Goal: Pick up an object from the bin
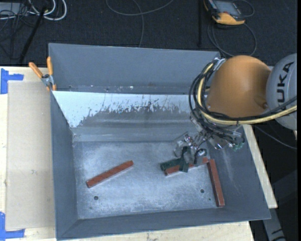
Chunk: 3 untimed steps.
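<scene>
The thing nearest my gripper (pixel 190 153) is a small dark green piece (pixel 170 165) lying on the bin floor, right of the frame's centre and a little below it. A short reddish-brown part shows along its lower edge. It may be a second small block pressed against the green one, but I cannot make out where one ends and the other begins. My gripper hangs just up and to the right of this piece, its tip low and close to the piece's right end. I cannot tell whether it touches the piece, nor whether it is released or clenched, because the metal parts there run together in a tangle.

Just right of the green piece lies a long reddish-brown bar (pixel 215 183), set nearly upright in the frame, with its upper end near my gripper and its lower end toward the bin's lower right corner. A second reddish-brown bar (pixel 109 173) lies well apart in the lower left of the floor, tilted up to the right.

The grey bin (pixel 115 74) rises around them. Above my gripper, at the frame's right, sits my orange cover (pixel 238 87) with looped cables (pixel 198 97) round it.
</scene>
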Motion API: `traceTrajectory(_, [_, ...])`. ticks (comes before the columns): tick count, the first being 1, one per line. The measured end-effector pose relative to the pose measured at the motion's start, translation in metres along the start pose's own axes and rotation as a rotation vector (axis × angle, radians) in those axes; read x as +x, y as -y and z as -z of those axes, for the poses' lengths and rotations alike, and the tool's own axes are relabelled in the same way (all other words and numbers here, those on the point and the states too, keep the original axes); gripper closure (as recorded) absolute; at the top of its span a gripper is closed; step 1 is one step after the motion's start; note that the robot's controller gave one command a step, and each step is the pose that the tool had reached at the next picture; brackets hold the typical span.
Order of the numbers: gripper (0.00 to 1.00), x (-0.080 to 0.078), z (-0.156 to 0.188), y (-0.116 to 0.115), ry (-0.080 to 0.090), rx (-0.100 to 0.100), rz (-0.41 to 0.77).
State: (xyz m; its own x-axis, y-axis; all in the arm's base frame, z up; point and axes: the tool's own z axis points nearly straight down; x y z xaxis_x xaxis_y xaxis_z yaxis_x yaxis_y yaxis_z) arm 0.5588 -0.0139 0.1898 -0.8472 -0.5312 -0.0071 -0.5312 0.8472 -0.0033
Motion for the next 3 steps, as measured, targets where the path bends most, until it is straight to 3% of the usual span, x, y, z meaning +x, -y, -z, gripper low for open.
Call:
traceTrajectory(1, [1.0, -0.018, 0.042, -0.001, -0.002, -0.002, 0.306])
traceTrajectory(2, [0.0, -0.017, 0.041, -0.001, -0.004, -0.005, 0.301])
traceTrajectory(3, [0.0, -0.053, -0.075, -0.049, -0.009, -0.012, 0.645])
